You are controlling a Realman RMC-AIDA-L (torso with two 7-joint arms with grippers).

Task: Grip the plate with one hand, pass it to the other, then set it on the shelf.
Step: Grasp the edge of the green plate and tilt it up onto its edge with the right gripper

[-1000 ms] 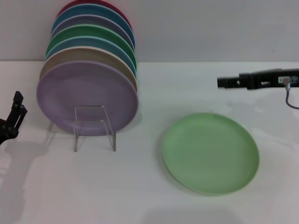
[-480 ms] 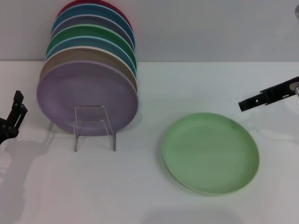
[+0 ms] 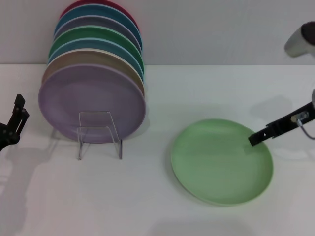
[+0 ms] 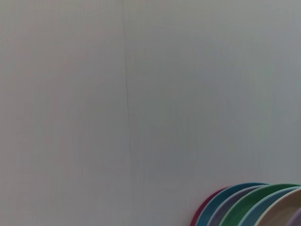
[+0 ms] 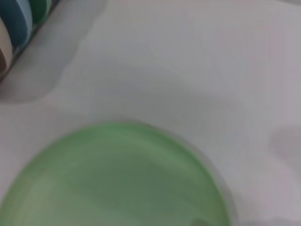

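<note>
So the light mint-green plate (image 3: 221, 161) is lying flat on the white bench (image 3: 157, 206), over on the robot's right side, well apart from the shelf (image 3: 100, 133). Nothing is on it, nothing is holding it. In the right wrist view the plate (image 5: 117, 179) fills the lower part of the picture, a bit smeared, with bare bench beyond it.

The right gripper (image 3: 259, 137) reaches in from the right edge as a thin dark bar angled down, and its tip sits right over the plate's far right rim. Looks like it might be touching the rim, but I honestly can't tell from this angle, and I can't tell whether its jaws are open or closed either.

The left gripper (image 3: 15, 123) is parked at the far left edge of the bench, away from everything. Its dark jaws stand apart, with nothing between them.

The shelf is a small metal wire rack, and it's already loaded: a row of plates standing on edge, leaning back toward the wall. The front one is a lavender plate (image 3: 92, 102), then a tan one, then blue, dark green, purple-grey, blue and a red one at the very back. The wire front frame sits against the lavender plate's lower half. The left wrist view mostly shows blank wall, with just the rims of that plate stack (image 4: 254, 207) peeking into a corner
</note>
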